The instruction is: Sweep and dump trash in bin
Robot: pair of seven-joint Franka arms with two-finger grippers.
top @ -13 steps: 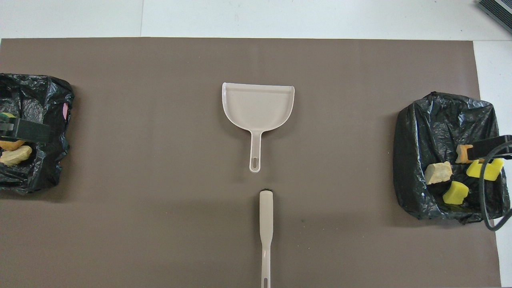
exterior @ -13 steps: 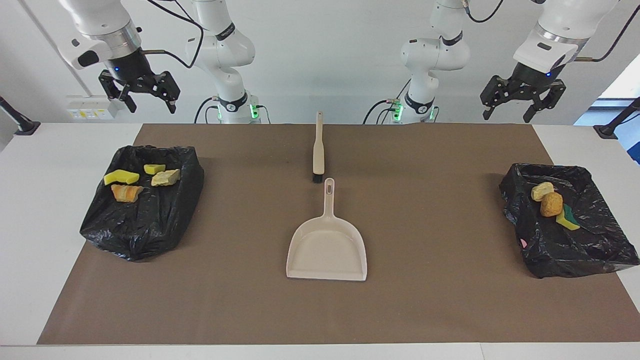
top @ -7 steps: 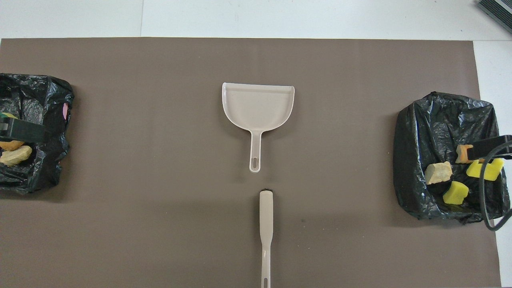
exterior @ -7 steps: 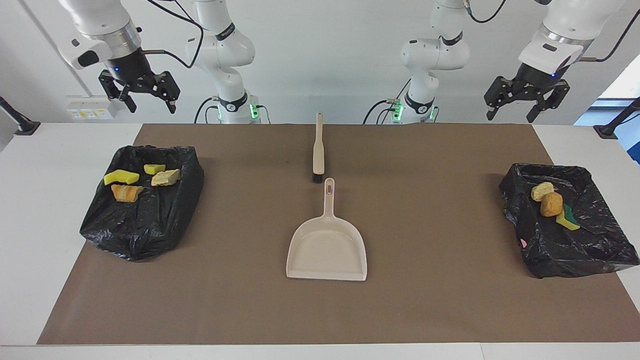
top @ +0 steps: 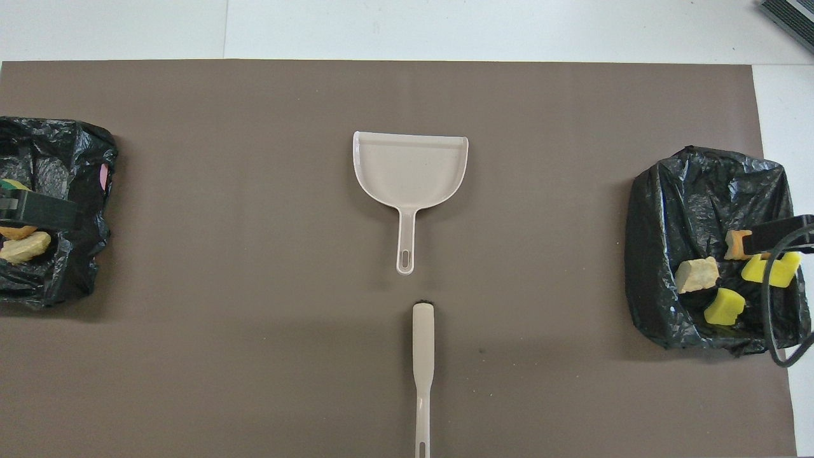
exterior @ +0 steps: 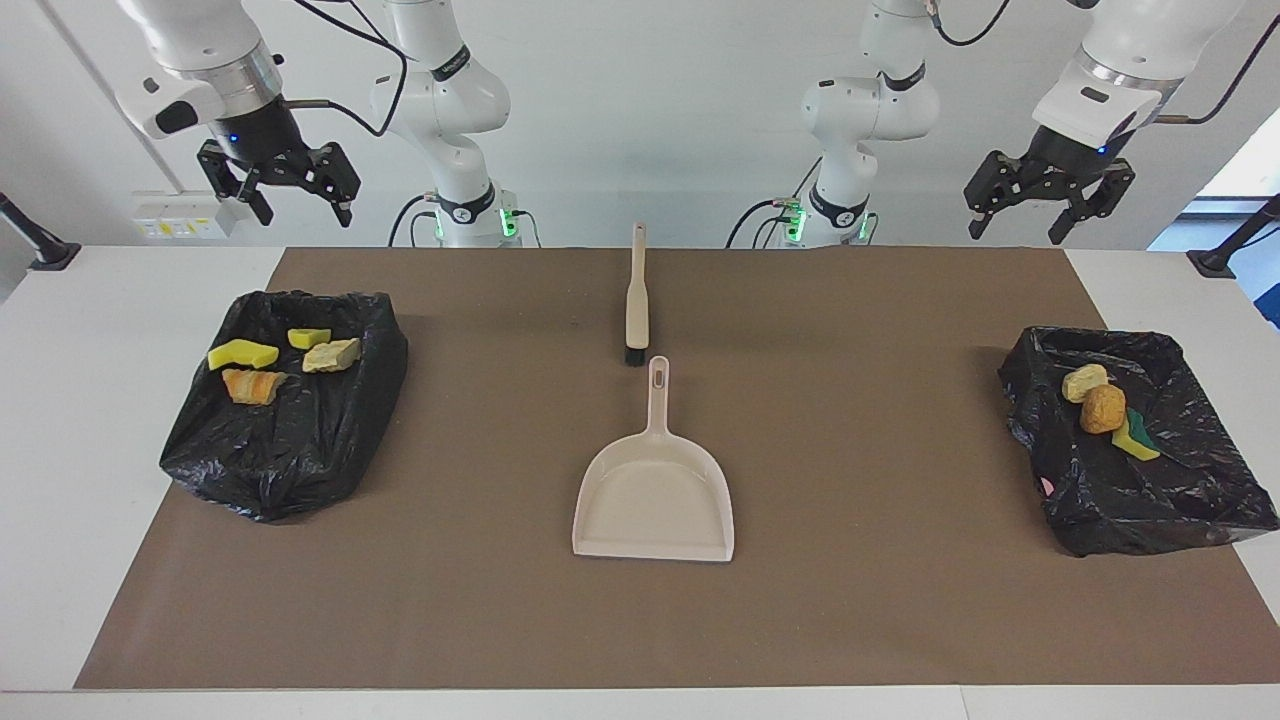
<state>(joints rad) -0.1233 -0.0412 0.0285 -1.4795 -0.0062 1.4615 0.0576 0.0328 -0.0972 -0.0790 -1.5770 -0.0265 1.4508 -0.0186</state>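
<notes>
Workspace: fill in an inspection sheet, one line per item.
Surface: brown mat on a white table.
Job's things: four trash bits in the bin at the right arm's end; three trash bits in the bin at the left arm's end; dustpan mid-mat, nothing in it; brush nearer the robots, in line with the pan's handle, apart from it.
Clutter: nothing seen.
Grippers: left gripper and right gripper open, holding nothing, raised over the two bins.
Cables: black cables on both arms, off the mat.
Surroundings: white wall, socket strip.
</notes>
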